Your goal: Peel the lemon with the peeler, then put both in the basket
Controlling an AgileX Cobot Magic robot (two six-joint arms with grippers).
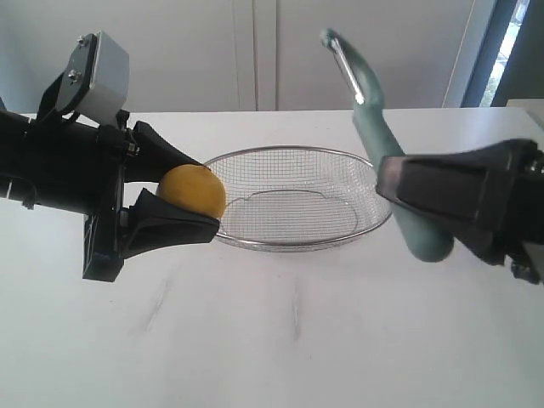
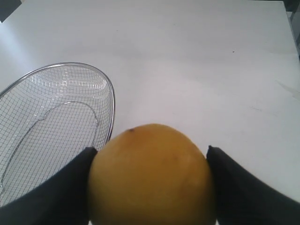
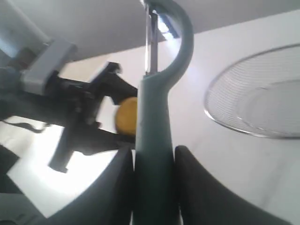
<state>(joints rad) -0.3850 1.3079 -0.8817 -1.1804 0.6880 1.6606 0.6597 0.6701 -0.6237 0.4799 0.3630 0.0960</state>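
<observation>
My left gripper [image 1: 202,194] is shut on the yellow lemon [image 1: 192,191], holding it in the air just left of the wire-mesh basket [image 1: 293,245]. From the left wrist the lemon [image 2: 151,176] fills the space between both black fingers, with the basket [image 2: 111,101] beside it. On the right, my right gripper [image 1: 384,182] is shut on the teal-green peeler [image 1: 374,127], which stands nearly upright with its curved metal-bladed head at the top. The right wrist view shows the peeler handle [image 3: 153,136] squeezed between both fingers, blade up, and the lemon [image 3: 126,115] beyond it in the left gripper.
The white table [image 1: 280,340] stretches in front of the basket, which lies in the middle between the two arms. Pale cabinet doors [image 1: 255,51] stand behind the table and a window strip shows at the far right.
</observation>
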